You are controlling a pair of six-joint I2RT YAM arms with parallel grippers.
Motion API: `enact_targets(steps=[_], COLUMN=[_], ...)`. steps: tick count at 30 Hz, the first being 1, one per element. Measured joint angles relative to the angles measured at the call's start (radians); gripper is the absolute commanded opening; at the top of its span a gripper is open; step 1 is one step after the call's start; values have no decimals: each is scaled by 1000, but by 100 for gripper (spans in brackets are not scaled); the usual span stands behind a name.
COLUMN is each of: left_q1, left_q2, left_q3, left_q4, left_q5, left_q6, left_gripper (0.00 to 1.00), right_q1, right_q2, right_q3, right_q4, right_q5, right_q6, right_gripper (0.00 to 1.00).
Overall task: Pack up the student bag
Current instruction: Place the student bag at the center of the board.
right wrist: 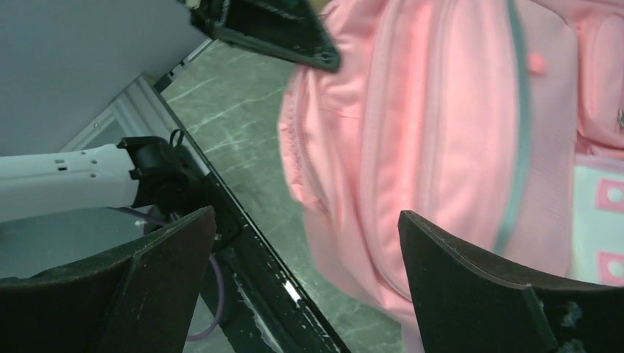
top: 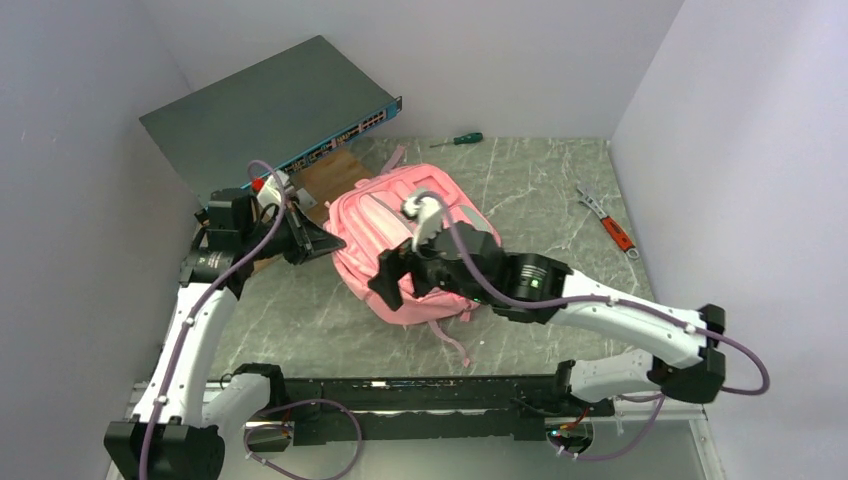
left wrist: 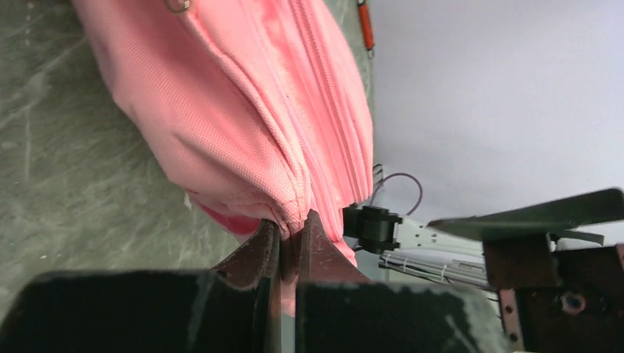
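The pink student bag [top: 400, 240] is held up over the green marble table in the middle of the top view. My left gripper [top: 330, 243] is shut on a fold of the bag's fabric at its left edge; in the left wrist view my left gripper [left wrist: 291, 224] pinches the pink cloth [left wrist: 250, 110] by the zip seams. My right gripper [top: 392, 278] hovers over the bag's near left part, open and empty. In the right wrist view my right gripper [right wrist: 305, 228] has its fingers wide apart above the bag [right wrist: 441, 132] and the table edge.
A grey network switch [top: 270, 110] leans on the back left wall, over a brown board [top: 330, 175]. A green-handled screwdriver [top: 458, 140] lies at the back. An orange-handled wrench [top: 610, 225] lies at the right. The table's black front rail [top: 400, 385] runs along the near edge.
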State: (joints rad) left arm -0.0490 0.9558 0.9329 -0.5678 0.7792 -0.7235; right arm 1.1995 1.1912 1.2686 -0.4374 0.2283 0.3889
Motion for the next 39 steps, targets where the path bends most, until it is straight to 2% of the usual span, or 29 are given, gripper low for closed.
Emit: enact_targets(steps=[2, 7, 15, 17, 18, 20, 21, 22, 24, 25, 28, 29, 31, 39], left_q1=[-2, -3, -45, -58, -62, -69, -71, -71, -71, -71, -70, -71, -72, -72], left_q2=[-14, -19, 19, 25, 25, 25, 25, 26, 31, 34, 31, 17, -17, -48], left_q3=[48, 149, 254, 265, 266, 268, 269, 272, 280, 281, 282, 282, 282, 283], left_q4=[-18, -17, 14, 26, 25, 25, 26, 27, 16, 16, 58, 85, 122, 182], left_q5=[0, 1, -3, -9, -10, -14, -18, -29, -47, -58, -34, -16, 11, 95], left_q6=[-26, -126, -226, -236, -240, -242, -242, -241, -235, -232, -214, -209, -200, -140], left_gripper=[0, 0, 0, 0, 0, 0, 0, 6, 37, 56, 82, 87, 92, 95], right_q1=[41, 141, 161, 160, 160, 154, 151, 150, 131, 113, 30, 0, -47, -150], right_q2=[77, 281, 376, 395, 406, 427, 436, 442, 448, 447, 406, 381, 332, 208], right_q3=[105, 375, 418, 423, 423, 423, 423, 423, 427, 432, 424, 415, 410, 455], right_q4=[-56, -177, -227, -216, -207, -181, -172, -167, -160, -164, -167, -170, -190, -344], right_q5=[11, 204, 469, 513, 539, 591, 602, 603, 586, 550, 410, 387, 389, 531], right_q6=[-17, -61, -224, -281, -315, -370, -385, -392, -357, -333, -252, -230, -212, -210], right_gripper=[97, 97, 95, 91, 84, 42, 8, 0, 0, 0, 0, 0, 0, 0])
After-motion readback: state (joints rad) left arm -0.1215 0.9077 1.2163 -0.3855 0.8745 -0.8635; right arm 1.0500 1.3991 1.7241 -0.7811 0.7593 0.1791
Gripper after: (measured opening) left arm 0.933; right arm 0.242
